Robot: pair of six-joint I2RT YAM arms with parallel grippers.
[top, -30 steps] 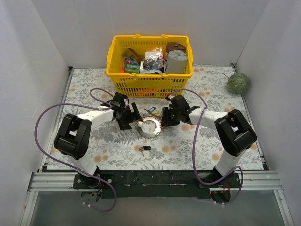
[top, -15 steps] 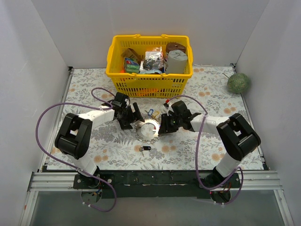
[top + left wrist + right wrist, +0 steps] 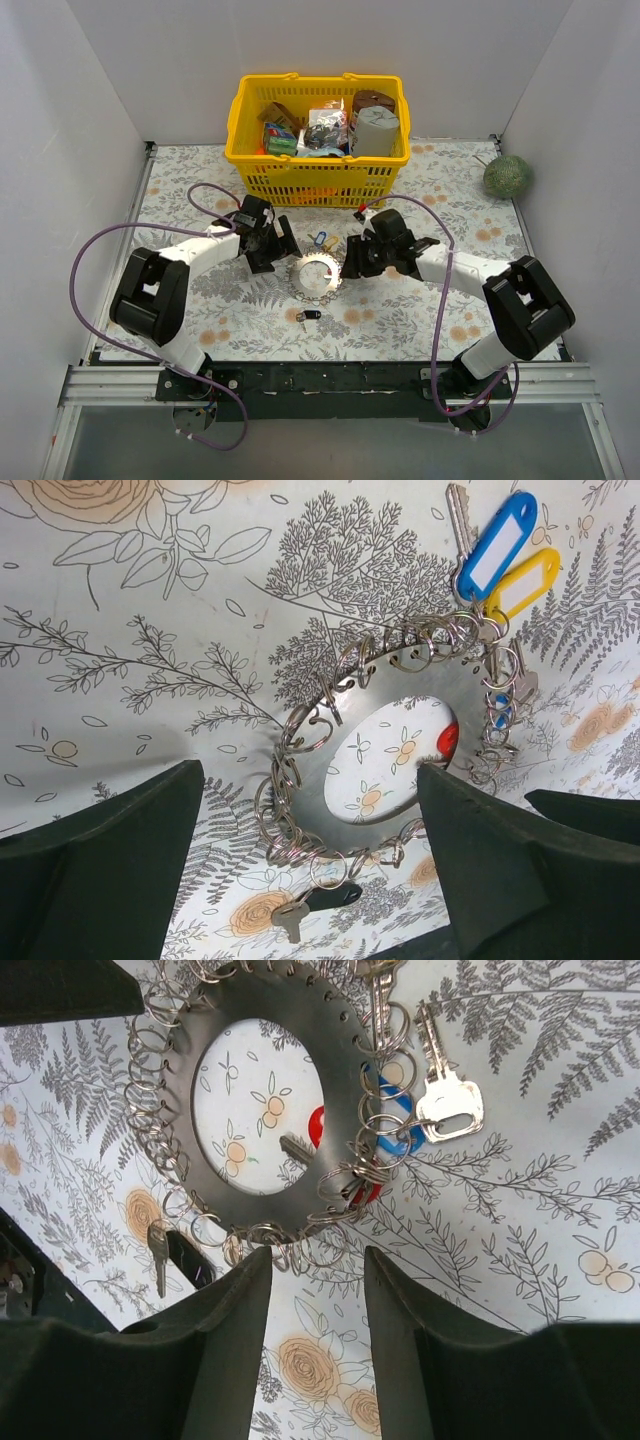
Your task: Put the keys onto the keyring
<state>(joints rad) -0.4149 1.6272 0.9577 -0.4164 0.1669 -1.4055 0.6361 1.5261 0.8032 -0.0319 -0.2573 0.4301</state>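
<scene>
The keyring (image 3: 317, 274) lies flat on the floral cloth, a toothed metal disc hung with many small split rings. My left gripper (image 3: 279, 247) is open at its upper left. My right gripper (image 3: 356, 262) is open at its right edge. In the left wrist view the keyring (image 3: 412, 676) lies ahead of the wide-open left gripper (image 3: 305, 780). Blue-tagged (image 3: 495, 542) and yellow-tagged (image 3: 525, 580) keys lie at its far side. A black-headed key (image 3: 325, 900) lies loose below it. In the right wrist view the right gripper (image 3: 318, 1260) is empty just off the keyring (image 3: 340, 1050), with the black key (image 3: 185, 1255) to the left.
A yellow basket (image 3: 318, 180) full of goods stands behind the ring. A green ball (image 3: 507, 176) sits at the far right. White walls close in both sides. A bare silver key (image 3: 448, 1100) and red and blue pieces (image 3: 395, 1135) hang at the ring's side.
My right gripper has risen just off the ring's right edge and its arm has swung outward to the right. The ring has shifted slightly. My left gripper has barely moved.
</scene>
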